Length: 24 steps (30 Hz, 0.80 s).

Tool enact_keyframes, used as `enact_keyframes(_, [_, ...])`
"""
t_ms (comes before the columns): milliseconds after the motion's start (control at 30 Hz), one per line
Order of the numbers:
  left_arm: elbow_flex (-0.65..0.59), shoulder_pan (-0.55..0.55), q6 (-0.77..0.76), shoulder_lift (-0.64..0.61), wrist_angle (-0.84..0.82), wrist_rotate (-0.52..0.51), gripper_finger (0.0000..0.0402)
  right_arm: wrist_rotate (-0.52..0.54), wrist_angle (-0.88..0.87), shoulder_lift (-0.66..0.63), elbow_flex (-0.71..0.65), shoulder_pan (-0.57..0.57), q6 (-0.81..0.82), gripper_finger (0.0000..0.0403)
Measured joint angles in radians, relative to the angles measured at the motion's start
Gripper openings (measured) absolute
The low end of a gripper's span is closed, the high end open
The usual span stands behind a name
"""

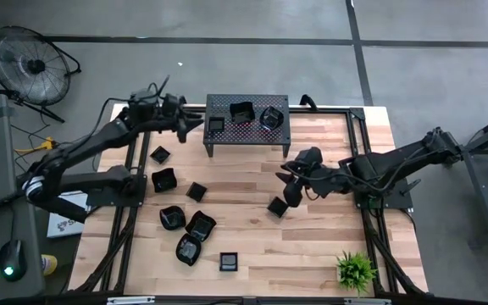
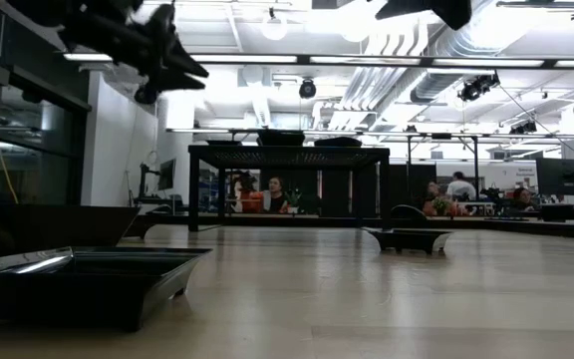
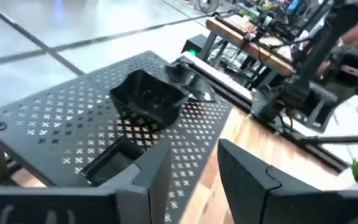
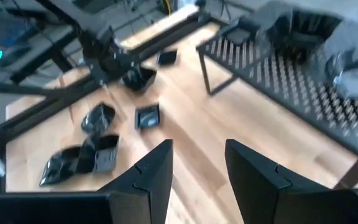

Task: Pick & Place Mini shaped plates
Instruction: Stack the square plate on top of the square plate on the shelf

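Mini shaped plates (image 1: 164,180) are split between two places: three sit on top of the perforated stand (image 1: 248,142) at the far side of the desk (image 1: 312,246), and eight lie loose on the wood.

Progress, judged from the layout: if the stand is the target, you are roughly a quarter through. Three placed, eight left.

Count on the stand, high view: one small square plate at the left end (image 1: 216,125), one larger deep plate in the middle (image 1: 242,112), one to its right (image 1: 270,118).

Count on the desk: seven in the left-hand cluster (one near the stand's left leg, two in the next row, two rounded ones below them, one more beside those, one small square nearest the front edge (image 1: 228,261)). One more lies alone mid-desk (image 1: 277,206), just beside the right arm.

Left tool (image 3: 191,180): hovers over the stand's left end, jaws parted with nothing between them; the small square plate lies just below and ahead of it in the left wrist view.

Right tool (image 4: 197,171): above the desk to the right of centre, near the lone plate, jaws parted and empty.

One small green plant (image 1: 355,269) stands at the front right corner. Not part of the task.
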Motion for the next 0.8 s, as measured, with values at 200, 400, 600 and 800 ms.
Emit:
enact_keyframes(200, [0.0, -0.147, 0.037, -0.115, -0.057, -0.135, 0.0129, -0.108, -0.065, 0.0, 0.0, 0.0, 0.06, 0.0142])
enact_keyframes(400, [0.0, -0.355, 0.044, -0.144, -0.062, -0.278, 0.0129, -0.197, -0.127, 0.005, -0.04, 0.001, 0.144, 0.0142])
enact_keyframes(600, [0.0, -0.573, 0.052, -0.136, -0.068, -0.445, 0.0129, -0.32, -0.093, 0.005, -0.175, 0.001, 0.358, 0.0142])
enact_keyframes(800, [0.0, -0.739, 0.072, -0.136, -0.098, -0.609, 0.0129, -0.375, 0.022, 0.005, -0.32, 0.02, 0.701, 0.0142])
